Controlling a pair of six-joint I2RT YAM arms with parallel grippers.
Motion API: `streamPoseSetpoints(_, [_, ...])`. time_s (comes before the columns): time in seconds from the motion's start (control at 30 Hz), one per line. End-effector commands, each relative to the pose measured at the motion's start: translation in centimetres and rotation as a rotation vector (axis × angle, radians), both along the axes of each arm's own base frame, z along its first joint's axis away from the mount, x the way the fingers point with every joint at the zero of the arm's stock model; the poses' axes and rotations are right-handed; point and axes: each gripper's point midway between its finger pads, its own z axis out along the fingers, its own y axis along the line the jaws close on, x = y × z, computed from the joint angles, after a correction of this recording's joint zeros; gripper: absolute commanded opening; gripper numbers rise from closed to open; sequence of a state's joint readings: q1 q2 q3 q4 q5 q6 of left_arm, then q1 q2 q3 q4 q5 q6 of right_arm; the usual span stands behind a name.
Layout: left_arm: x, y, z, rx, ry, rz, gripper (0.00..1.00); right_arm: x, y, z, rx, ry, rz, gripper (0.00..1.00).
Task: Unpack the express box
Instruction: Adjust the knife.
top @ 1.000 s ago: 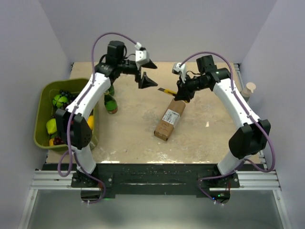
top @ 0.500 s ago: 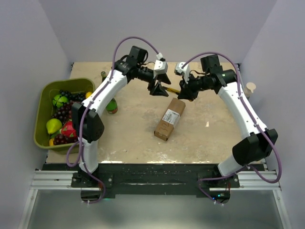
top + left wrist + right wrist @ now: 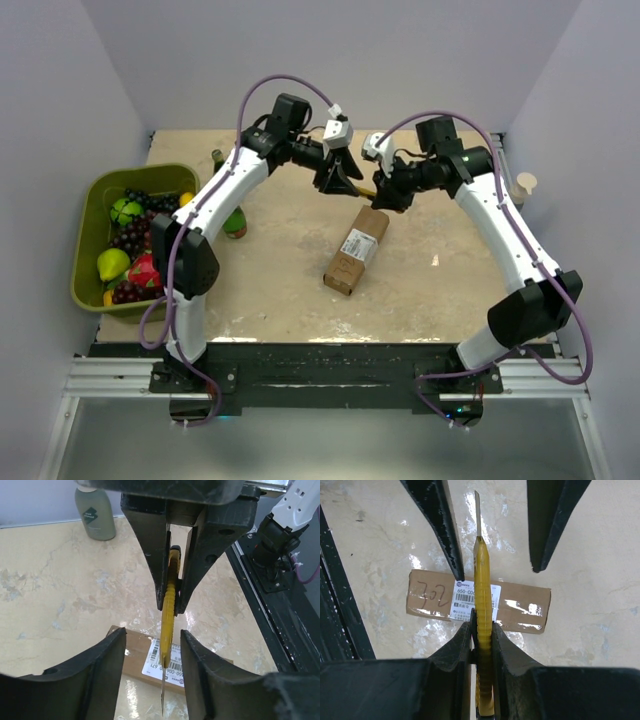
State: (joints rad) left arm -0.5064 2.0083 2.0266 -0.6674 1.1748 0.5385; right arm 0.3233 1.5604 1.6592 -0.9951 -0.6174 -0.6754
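The express box (image 3: 358,248), a brown carton with a white label, lies on the table below both grippers. It also shows in the left wrist view (image 3: 132,655) and the right wrist view (image 3: 520,605). My right gripper (image 3: 386,192) (image 3: 482,629) is shut on a slim yellow utility knife (image 3: 482,575) with its blade out, held above the box. My left gripper (image 3: 340,181) (image 3: 152,640) is open, its fingers (image 3: 442,525) standing either side of the knife's blade end (image 3: 169,630) without touching it.
A green bin (image 3: 92,205) of fruit stands at the left edge. A green bottle (image 3: 233,220) stands beside it. A grey-green bottle (image 3: 95,510) stands by the right wall.
My left arm has swung right from the back left toward the right gripper. Its open fingers now straddle the knife's blade. The right gripper has shifted only slightly.
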Motion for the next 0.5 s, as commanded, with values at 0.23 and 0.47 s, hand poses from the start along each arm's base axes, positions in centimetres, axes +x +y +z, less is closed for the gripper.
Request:
streamPoseSetpoints(0.23, [-1.1, -1.3, -1.2, -0.016, 0.096, -0.077, 0.18, 0.0, 1.0, 2.0, 0.023, -0.059, 0.021, 0.00])
streamPoseSetpoints(0.47, [-3.5, -0.8, -0.7, -0.069, 0.298, -0.168, 0.00, -1.6, 1.6, 2.5, 0.148, -0.028, 0.070, 0.53])
